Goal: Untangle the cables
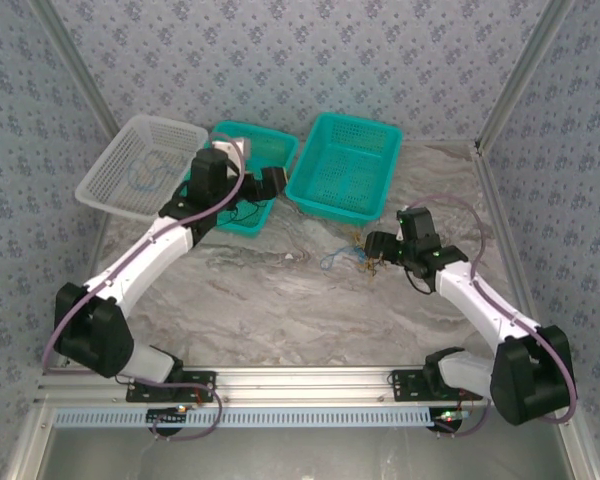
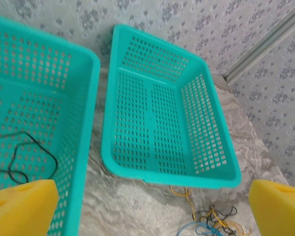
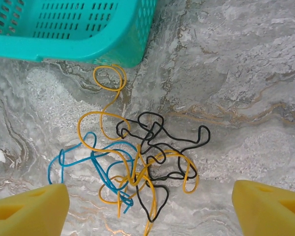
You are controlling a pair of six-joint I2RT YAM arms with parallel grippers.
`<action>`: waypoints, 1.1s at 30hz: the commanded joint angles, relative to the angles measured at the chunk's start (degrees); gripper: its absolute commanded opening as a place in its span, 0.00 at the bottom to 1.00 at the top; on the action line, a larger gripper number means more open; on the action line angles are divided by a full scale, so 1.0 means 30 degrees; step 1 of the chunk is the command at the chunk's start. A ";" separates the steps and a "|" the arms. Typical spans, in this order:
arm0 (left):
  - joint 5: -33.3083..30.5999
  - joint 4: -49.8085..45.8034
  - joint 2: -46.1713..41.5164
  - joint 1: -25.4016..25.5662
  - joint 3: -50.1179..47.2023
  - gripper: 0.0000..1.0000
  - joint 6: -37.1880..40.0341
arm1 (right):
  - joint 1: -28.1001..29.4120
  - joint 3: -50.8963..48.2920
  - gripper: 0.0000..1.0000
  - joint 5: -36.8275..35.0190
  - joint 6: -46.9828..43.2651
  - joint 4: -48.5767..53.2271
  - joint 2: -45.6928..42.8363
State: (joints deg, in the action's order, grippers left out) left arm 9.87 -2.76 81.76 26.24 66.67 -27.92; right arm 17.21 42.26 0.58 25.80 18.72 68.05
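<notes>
You work on a tabletop (image 1: pixel 280 300) with a grey marble pattern, with paler veins and some brownish lines across it. Walls (image 1: pixel 310 60) of pale wallpaper with small flower prints close it at the back and at both sides, and slanted metal posts (image 1: pixel 515 75) stand in the back corners. A metal rail (image 1: pixel 310 378) runs along the near edge, where the two arms are bolted.

Three baskets stand at the back of the tabletop: a white basket (image 1: pixel 110 165) at the left, a middle teal basket (image 1: pixel 265 145) and a right teal basket (image 1: pixel 345 205). In the left wrist view, one thin black wire (image 2: pixel 54 162) lies on the floor of the middle teal basket.

The cables (image 3: pixel 137 157) lie as one tangle of blue, black and yellow loops directly on the marble, in front of the right teal basket. One yellow loop lies just beside the basket's near corner.

Your right gripper (image 3: pixel 147 211) is low over this tangle, its jaws wide apart with one yellow tip on each side, and they do not touch the cables. Your left gripper (image 2: pixel 150 216) hangs above the near right edge of the middle teal basket, its jaws also wide apart and holding nothing.
</notes>
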 commanded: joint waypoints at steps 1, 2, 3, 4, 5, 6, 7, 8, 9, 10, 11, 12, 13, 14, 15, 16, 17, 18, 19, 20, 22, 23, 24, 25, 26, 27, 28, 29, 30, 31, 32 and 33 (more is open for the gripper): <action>0.0099 0.2579 -0.1031 0.0043 -0.1551 0.99 -0.1890 | -0.0117 0.0769 0.81 0.0494 0.0950 0.0750 0.0798; 0.0010 0.2613 -0.1222 0.0043 -0.1936 0.99 -0.2071 | -0.0126 0.0757 0.78 0.0640 0.1116 0.0460 0.0959; -0.0109 0.2613 -0.1442 0.0028 -0.2323 0.99 -0.2172 | -0.0122 0.0752 0.76 0.0766 0.1273 0.0232 0.1152; -0.0252 0.2650 -0.1660 0.0043 -0.2687 0.99 -0.2282 | -0.0128 0.0770 0.74 0.0816 0.1429 0.0099 0.1352; -0.0375 0.2650 -0.1866 0.0043 -0.2981 0.99 -0.2337 | -0.0124 0.0794 0.73 0.0922 0.1540 -0.0046 0.1544; -0.0461 0.2650 -0.2085 0.0042 -0.3293 0.99 -0.2380 | -0.0128 0.0795 0.72 0.1066 0.1554 -0.0175 0.1716; -0.0584 0.2650 -0.2298 0.0043 -0.3589 0.99 -0.2451 | -0.0105 0.0816 0.70 0.1295 0.1520 -0.0418 0.1901; -0.0635 0.2668 -0.2526 0.0043 -0.3881 0.99 -0.2518 | -0.0086 0.0753 0.69 0.1573 0.1412 -0.0688 0.2078; -0.0652 0.2743 -0.2746 0.0046 -0.4233 0.99 -0.2568 | -0.0082 0.0767 0.69 0.1741 0.1340 -0.0921 0.2240; -0.0597 0.2916 -0.2953 0.0020 -0.4546 0.99 -0.2613 | -0.0081 0.0781 0.69 0.1919 0.1233 -0.1070 0.2425; -0.0608 0.3097 -0.3126 0.0040 -0.4841 0.99 -0.2670 | -0.0059 0.0838 0.69 0.1996 0.1102 -0.1190 0.2599; -0.0602 0.3296 -0.3302 0.0043 -0.5179 0.99 -0.2745 | -0.0025 0.0881 0.69 0.2030 0.0925 -0.1323 0.2734; -0.0621 0.3487 -0.3449 0.0036 -0.5449 0.99 -0.2813 | -0.0030 0.0950 0.69 0.2004 0.0694 -0.1398 0.2924; -0.0661 0.3578 -0.3541 0.0014 -0.5636 0.99 -0.2839 | -0.0027 0.1070 0.69 0.1988 0.0404 -0.1375 0.3143; -0.0746 0.3588 -0.3629 0.0014 -0.5766 0.99 -0.2854 | -0.0049 0.1215 0.67 0.1959 0.0161 -0.1251 0.3345; -0.0865 0.3522 -0.3689 0.0013 -0.5859 0.99 -0.2880 | -0.0050 0.1427 0.66 0.1866 -0.0089 -0.1027 0.3572; -0.0929 0.3458 -0.3723 0.0013 -0.5863 0.99 -0.2862 | -0.0037 0.1565 0.64 0.1809 -0.0291 -0.0876 0.3754; -0.1003 0.3391 -0.3727 0.0013 -0.5878 0.99 -0.2844 | -0.0048 0.1769 0.61 0.1744 -0.0482 -0.0673 0.3975; -0.1065 0.3375 -0.3727 0.0013 -0.5900 0.99 -0.2851 | -0.0041 0.1862 0.58 0.1610 -0.0582 -0.0562 0.4150; -0.1117 0.3376 -0.3730 0.0013 -0.5880 0.99 -0.2821 | -0.0027 0.1948 0.55 0.1511 -0.0656 -0.0460 0.4278; -0.1176 0.3410 -0.3690 0.0014 -0.5849 0.99 -0.2788 | -0.0032 0.2169 0.50 0.1541 -0.0909 -0.0253 0.4486; -0.1208 0.3437 -0.3697 0.0013 -0.5848 0.99 -0.2764 | -0.0044 0.2202 0.49 0.1634 -0.0912 -0.0257 0.4501; -0.1213 0.3440 -0.3668 0.0013 -0.5826 0.99 -0.2726 | -0.0053 0.2243 0.47 0.1702 -0.0927 -0.0296 0.4500; -0.1224 0.3419 -0.3617 0.0013 -0.5818 0.99 -0.2706 | -0.0049 0.2235 0.44 0.1768 -0.0946 -0.0356 0.4490; -0.1267 0.3412 -0.3584 0.0013 -0.5775 0.99 -0.2660 | -0.0032 0.2200 0.40 0.1770 -0.0936 -0.0413 0.4479; -0.1297 0.3412 -0.3552 0.0013 -0.5772 0.99 -0.2660 | -0.0032 0.2175 0.37 0.1741 -0.0924 -0.0426 0.4467; -0.1282 0.3379 -0.3500 0.0013 -0.5739 0.99 -0.2635 | -0.0041 0.2151 0.32 0.1739 -0.0860 -0.0489 0.4432; -0.1270 0.3375 -0.3467 0.0013 -0.5731 0.99 -0.2659 | -0.0039 0.2061 0.28 0.1756 -0.0842 -0.0542 0.4345; -0.1250 0.3366 -0.3435 0.0013 -0.5734 0.99 -0.2673 | -0.0017 0.1977 0.25 0.1833 -0.0801 -0.0661 0.4291; -0.1268 0.3381 -0.3412 0.0013 -0.5745 0.99 -0.2675 | 0.0004 0.1917 0.21 0.2015 -0.0801 -0.0745 0.4169; -0.1260 0.3375 -0.3405 0.0013 -0.5731 0.99 -0.2689 | 0.0027 0.1855 0.17 0.2138 -0.0787 -0.0804 0.4042; -0.1295 0.3390 -0.3386 0.0013 -0.5756 0.99 -0.2674 | 0.0094 0.1822 0.12 0.2208 -0.0779 -0.0824 0.3918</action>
State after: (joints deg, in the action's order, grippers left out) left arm 6.61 6.11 71.88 26.26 49.23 -35.92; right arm 17.17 47.20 5.80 23.81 16.08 81.21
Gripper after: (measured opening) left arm 0.993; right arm 0.143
